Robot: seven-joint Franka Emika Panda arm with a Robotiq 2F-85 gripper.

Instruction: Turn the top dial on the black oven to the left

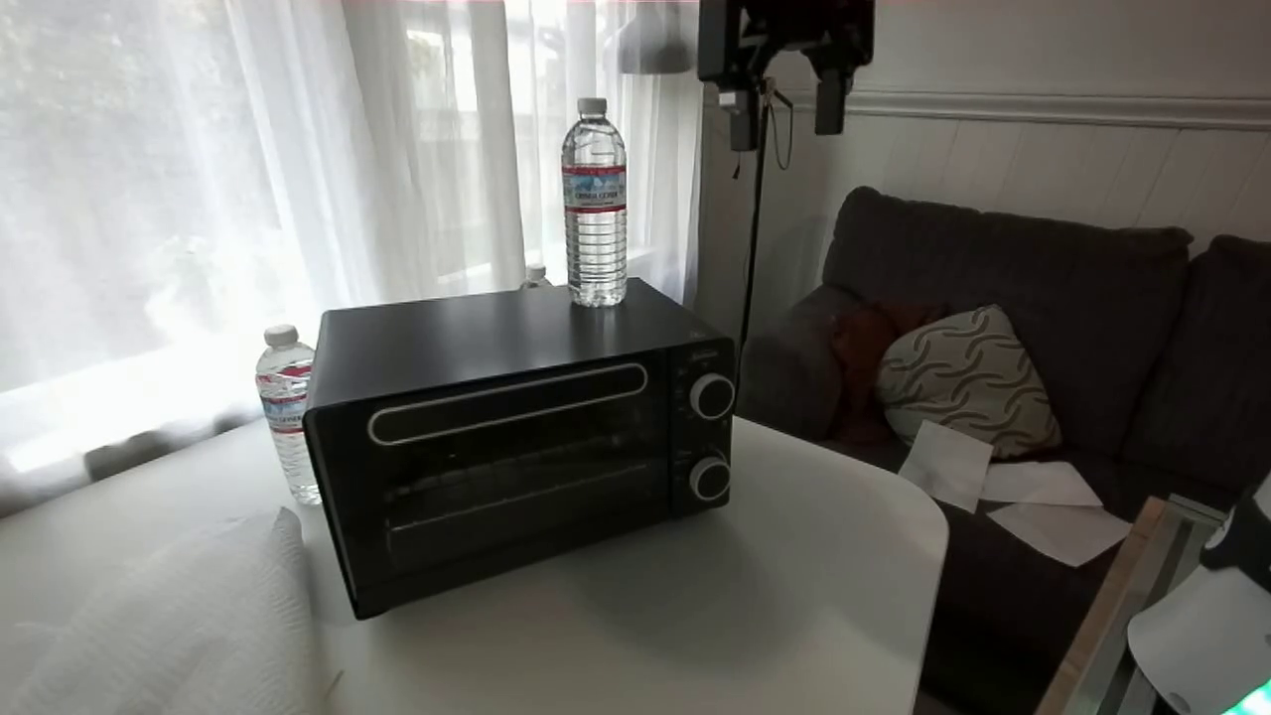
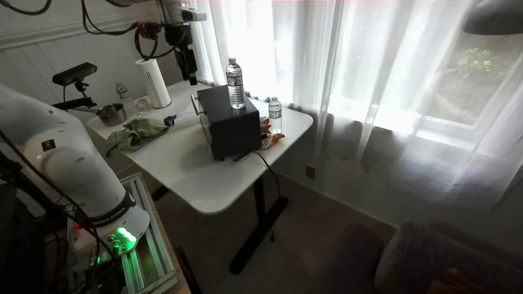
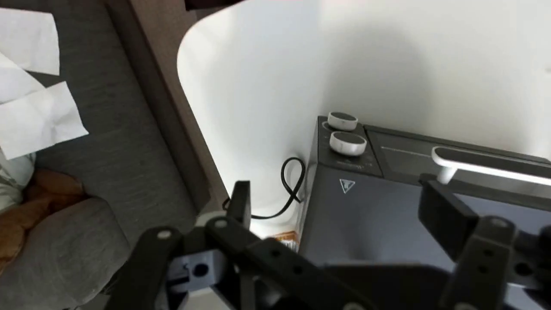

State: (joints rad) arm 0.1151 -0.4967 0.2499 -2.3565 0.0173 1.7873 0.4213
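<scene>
The black oven stands on the white table, its door shut. Its top dial is round with a pale rim, above a similar bottom dial. In the wrist view the top dial is the one nearer the oven's top face. My gripper is open and empty, high above the oven's dial side and apart from it. In the wrist view the gripper has its fingers spread wide over the oven top. The dials do not show in an exterior view where the oven is seen from its side.
A water bottle stands upright on the oven. Another bottle stands beside it, and one behind it. The door handle juts forward. A black cord, green cloth, pot and paper roll also show.
</scene>
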